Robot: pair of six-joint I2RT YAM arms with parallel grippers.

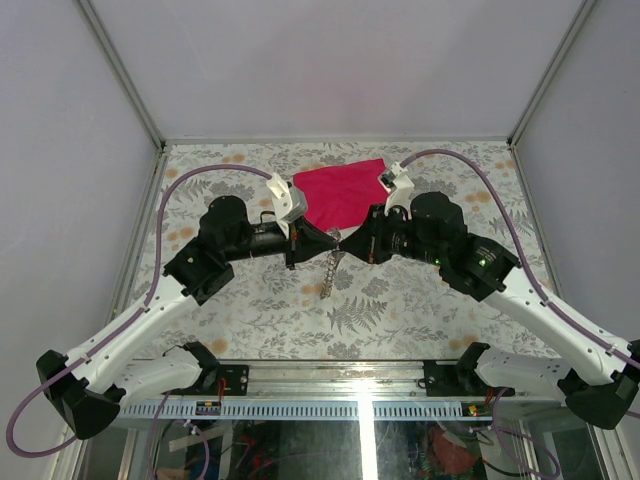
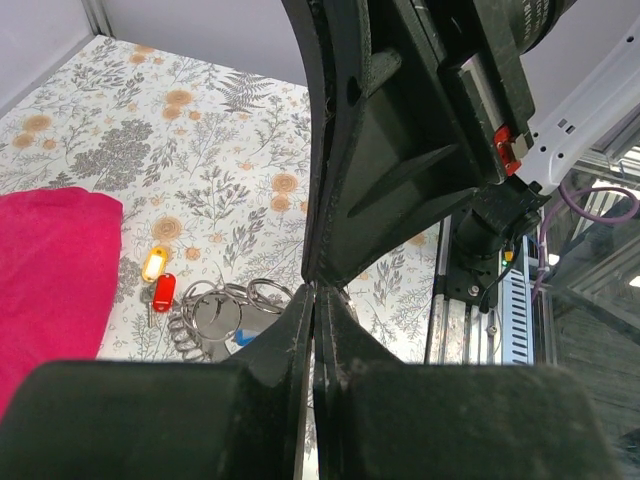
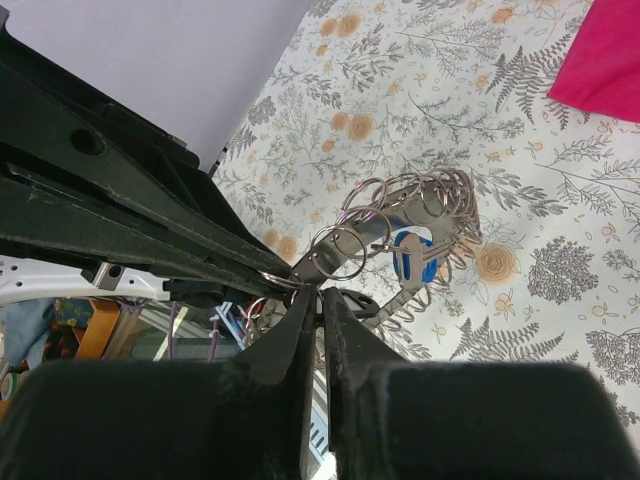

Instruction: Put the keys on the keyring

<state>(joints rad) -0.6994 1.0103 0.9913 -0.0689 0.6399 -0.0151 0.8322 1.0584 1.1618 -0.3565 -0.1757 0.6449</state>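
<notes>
above the worktop (image 1: 250, 300) centre, left gripper (image 2: 313, 296) is clamped on the keyring (image 3: 345, 232) with a blue key (image 3: 415, 255) dangling, right gripper (image 3: 322, 298) alongside, clamped or apart i cannot tell; threading looks unfinished.

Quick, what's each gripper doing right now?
Left gripper: closed, apparently on the keyring.
Right gripper: nearly closed at the keyring; grip cannot be told.

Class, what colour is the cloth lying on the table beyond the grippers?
The cloth is plain bright pink, clearest in the top external view.
</notes>
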